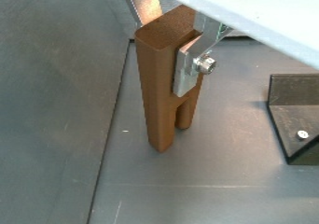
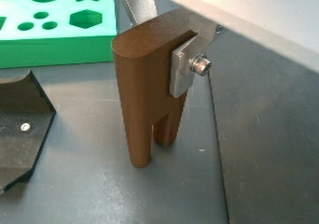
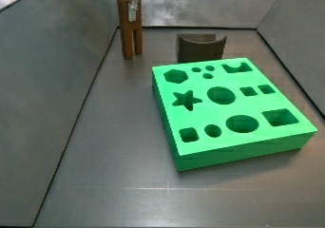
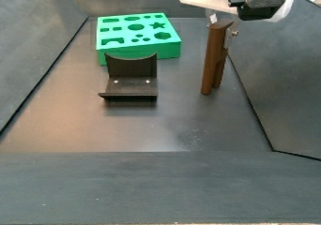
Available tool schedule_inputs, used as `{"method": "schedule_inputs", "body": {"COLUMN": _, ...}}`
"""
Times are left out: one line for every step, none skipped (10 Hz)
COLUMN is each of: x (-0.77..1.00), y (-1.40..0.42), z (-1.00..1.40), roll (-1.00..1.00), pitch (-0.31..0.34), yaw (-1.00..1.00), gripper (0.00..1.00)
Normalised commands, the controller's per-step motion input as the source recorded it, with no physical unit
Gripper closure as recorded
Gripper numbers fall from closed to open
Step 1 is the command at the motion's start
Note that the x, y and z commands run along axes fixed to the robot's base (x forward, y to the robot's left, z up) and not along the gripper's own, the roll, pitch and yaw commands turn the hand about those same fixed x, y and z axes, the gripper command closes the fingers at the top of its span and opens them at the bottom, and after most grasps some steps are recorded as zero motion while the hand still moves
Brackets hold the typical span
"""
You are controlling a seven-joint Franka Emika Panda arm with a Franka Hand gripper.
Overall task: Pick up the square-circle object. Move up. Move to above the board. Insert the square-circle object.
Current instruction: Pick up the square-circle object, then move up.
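Note:
The square-circle object [image 1: 162, 88] is a tall brown wooden piece with two legs pointing down. It stands upright near the back wall in a side view [image 3: 129, 32] and to the right of the board in a side view [image 4: 215, 60]. It also fills a wrist view [image 2: 144, 88]. My gripper [image 1: 169, 32] [image 2: 159, 36] [image 3: 125, 6] [image 4: 223, 22] is shut on its upper end, and one silver finger [image 1: 191, 64] lies flat against its side. The leg tips are at floor level. The green board [image 3: 216, 113] [image 4: 107, 41] [image 2: 37, 50] lies flat, apart from the piece.
The dark fixture [image 3: 200, 47] [image 4: 128, 79] [image 1: 297, 116] [image 2: 19, 125] stands on the floor in front of the board and left of the piece in a side view. Sloping grey walls [image 3: 76, 70] close in the floor on the sides.

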Motion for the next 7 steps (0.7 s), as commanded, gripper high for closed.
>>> {"method": "schedule_inputs", "body": {"x": 0.00, "y": 0.00, "z": 0.00, "roll": 0.00, "pitch": 0.000, "yaw": 0.00, "gripper": 1.00}}
{"method": "schedule_inputs", "body": {"x": 0.00, "y": 0.00, "z": 0.00, "roll": 0.00, "pitch": 0.000, "yaw": 0.00, "gripper": 1.00}}
{"method": "schedule_inputs", "body": {"x": 0.00, "y": 0.00, "z": 0.00, "roll": 0.00, "pitch": 0.000, "yaw": 0.00, "gripper": 1.00}}
{"method": "schedule_inputs", "body": {"x": 0.00, "y": 0.00, "z": 0.00, "roll": 0.00, "pitch": 0.000, "yaw": 0.00, "gripper": 1.00}}
{"method": "schedule_inputs", "body": {"x": 0.00, "y": 0.00, "z": 0.00, "roll": 0.00, "pitch": 0.000, "yaw": 0.00, "gripper": 1.00}}
{"method": "schedule_inputs", "body": {"x": 0.00, "y": 0.00, "z": 0.00, "roll": 0.00, "pitch": 0.000, "yaw": 0.00, "gripper": 1.00}}
{"method": "schedule_inputs", "body": {"x": 0.00, "y": 0.00, "z": 0.83, "roll": 0.00, "pitch": 0.000, "yaw": 0.00, "gripper": 1.00}}
